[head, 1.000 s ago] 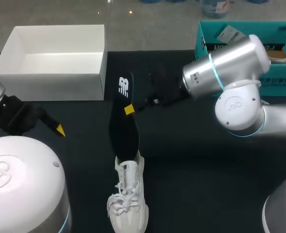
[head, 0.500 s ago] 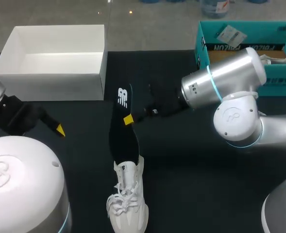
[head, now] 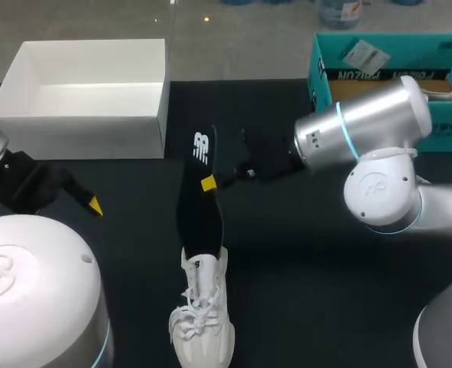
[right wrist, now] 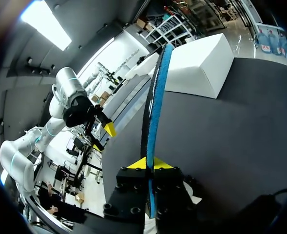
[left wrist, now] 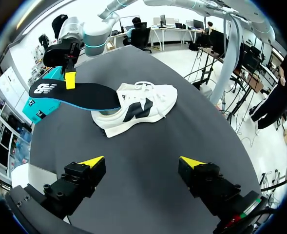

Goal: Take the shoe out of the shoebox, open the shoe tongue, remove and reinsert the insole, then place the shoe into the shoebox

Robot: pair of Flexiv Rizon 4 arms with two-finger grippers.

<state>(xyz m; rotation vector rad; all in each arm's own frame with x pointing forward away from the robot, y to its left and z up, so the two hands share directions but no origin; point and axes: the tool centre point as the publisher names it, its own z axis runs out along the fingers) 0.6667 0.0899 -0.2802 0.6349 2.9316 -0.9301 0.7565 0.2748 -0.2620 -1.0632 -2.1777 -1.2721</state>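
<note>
A white shoe (head: 201,322) stands near the table's front edge, toe toward me. The black insole (head: 196,201), blue underneath, slants up out of its heel opening. My right gripper (head: 208,183) is shut on the insole's middle. From the right wrist the insole (right wrist: 155,109) runs edge-on between the two yellow tips of that gripper (right wrist: 148,164). The left wrist view has the shoe (left wrist: 138,105) side-on ahead, with the insole (left wrist: 77,95) sticking out. My left gripper (left wrist: 142,162) is open and empty, well to the left of the shoe (head: 95,205).
The open white shoebox (head: 80,138) stands empty at the back left. A teal carton (head: 315,61) with odds and ends sits at the back right, behind my right arm. Black tabletop (head: 302,268) lies bare to the right of the shoe.
My right gripper has shifted the insole slightly right and down toward the shoe. The left arm has stayed still.
</note>
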